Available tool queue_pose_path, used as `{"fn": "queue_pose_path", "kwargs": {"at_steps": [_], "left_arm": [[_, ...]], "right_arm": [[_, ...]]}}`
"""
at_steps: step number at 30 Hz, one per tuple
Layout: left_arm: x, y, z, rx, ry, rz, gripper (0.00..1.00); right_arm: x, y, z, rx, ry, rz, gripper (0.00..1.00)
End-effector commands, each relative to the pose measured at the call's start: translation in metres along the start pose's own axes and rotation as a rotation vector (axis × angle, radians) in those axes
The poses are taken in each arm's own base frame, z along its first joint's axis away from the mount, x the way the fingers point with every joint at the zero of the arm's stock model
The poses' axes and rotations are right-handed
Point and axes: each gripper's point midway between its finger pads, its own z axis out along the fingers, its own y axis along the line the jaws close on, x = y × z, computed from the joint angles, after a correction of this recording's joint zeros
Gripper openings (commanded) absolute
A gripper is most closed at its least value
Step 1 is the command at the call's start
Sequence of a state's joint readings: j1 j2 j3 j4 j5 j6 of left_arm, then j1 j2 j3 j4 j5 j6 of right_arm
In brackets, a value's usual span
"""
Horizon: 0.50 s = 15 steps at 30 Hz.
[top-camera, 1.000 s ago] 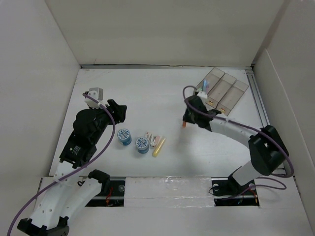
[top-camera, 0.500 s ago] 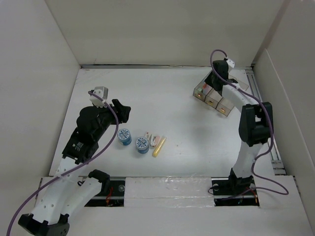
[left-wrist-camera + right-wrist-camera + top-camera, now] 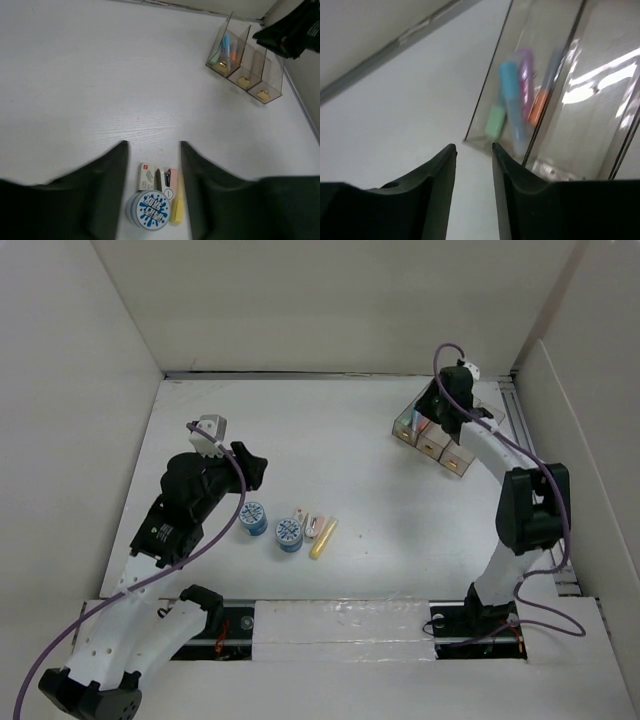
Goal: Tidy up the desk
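Observation:
On the white desk (image 3: 330, 450), near the front, lie two blue round tins (image 3: 253, 518) (image 3: 288, 532), a small white box (image 3: 300, 517), a pink-and-white stapler (image 3: 314, 527) and a yellow highlighter (image 3: 323, 538). My left gripper (image 3: 254, 472) hovers open behind them. Its wrist view frames the box (image 3: 146, 176), stapler (image 3: 167, 180), one tin (image 3: 148, 210) and highlighter (image 3: 177, 206) between its fingers (image 3: 112, 175). My right gripper (image 3: 428, 412) hangs open and empty over the tan tray (image 3: 455, 455). The tray's left compartment holds blue (image 3: 512, 95), green (image 3: 495, 122), purple (image 3: 526, 75) and orange (image 3: 536, 107) markers.
Tall beige panels wall the desk on three sides. A metal rail (image 3: 525, 440) runs along the right edge just beyond the tray. The tray's other two compartments (image 3: 260, 75) are empty. My right arm (image 3: 520, 500) arches along the right side.
My right arm swung from mid-desk to the tray carrying an orange marker. Its jaws have since parted and the marker lies in the left compartment. My left gripper narrowed a little.

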<state>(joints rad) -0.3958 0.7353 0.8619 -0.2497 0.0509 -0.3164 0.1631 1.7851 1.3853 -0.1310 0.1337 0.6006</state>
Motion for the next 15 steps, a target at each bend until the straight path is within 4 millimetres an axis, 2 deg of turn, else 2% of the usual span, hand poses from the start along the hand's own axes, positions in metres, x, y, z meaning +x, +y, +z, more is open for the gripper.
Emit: {"fn": "queue_pose_path", "kwargs": {"at_steps": [1, 2, 3, 4, 5, 6, 7, 8, 9, 10, 11, 12, 13, 14, 15], "left_arm": [[-0.027, -0.002, -0.011, 0.004, -0.121, 0.003, 0.26], [-0.027, -0.002, -0.011, 0.003, -0.121, 0.003, 0.26], [-0.027, -0.002, -0.013, 0.004, -0.129, 0.000, 0.22], [-0.031, 0.004, -0.016, -0.028, -0.155, -0.005, 0.19], [-0.033, 0.003, -0.018, -0.027, -0.165, -0.007, 0.16], [-0.033, 0.004, -0.018, -0.032, -0.167, -0.010, 0.16], [-0.033, 0.003, -0.017, -0.026, -0.166, -0.008, 0.16], [-0.033, 0.003, -0.017, -0.027, -0.163, -0.008, 0.16], [-0.031, 0.003, -0.016, -0.026, -0.155, -0.008, 0.17], [-0.031, 0.003, -0.013, -0.028, -0.145, -0.006, 0.20], [-0.029, 0.004, -0.013, -0.030, -0.140, -0.006, 0.22], [-0.029, 0.004, -0.013, -0.032, -0.137, -0.007, 0.23], [-0.029, 0.004, -0.012, -0.034, -0.137, -0.007, 0.24], [-0.030, 0.004, -0.013, -0.032, -0.139, -0.007, 0.25], [-0.029, 0.005, -0.013, -0.037, -0.139, -0.007, 0.26]], "right_arm": [[0.052, 0.090, -0.058, -0.338, 0.056, -0.084, 0.09], [0.065, 0.108, -0.066, -0.382, 0.071, -0.103, 0.08], [0.102, 0.105, -0.076, -0.390, 0.135, -0.138, 0.01], [0.114, 0.115, -0.094, -0.422, 0.138, -0.162, 0.00], [0.138, 0.119, -0.107, -0.442, 0.174, -0.207, 0.00], [0.168, 0.131, -0.129, -0.474, 0.210, -0.265, 0.00], [0.196, 0.131, -0.152, -0.483, 0.246, -0.311, 0.00], [0.203, 0.116, -0.153, -0.439, 0.273, -0.327, 0.00], [0.228, 0.119, -0.172, -0.467, 0.317, -0.370, 0.01], [0.240, 0.106, -0.180, -0.427, 0.330, -0.370, 0.15], [0.254, 0.096, -0.186, -0.401, 0.362, -0.386, 0.24], [0.266, 0.091, -0.193, -0.397, 0.387, -0.391, 0.33], [0.281, 0.089, -0.202, -0.402, 0.428, -0.379, 0.47], [0.297, 0.076, -0.204, -0.383, 0.466, -0.386, 0.52], [0.304, 0.075, -0.207, -0.383, 0.487, -0.378, 0.56]]}}
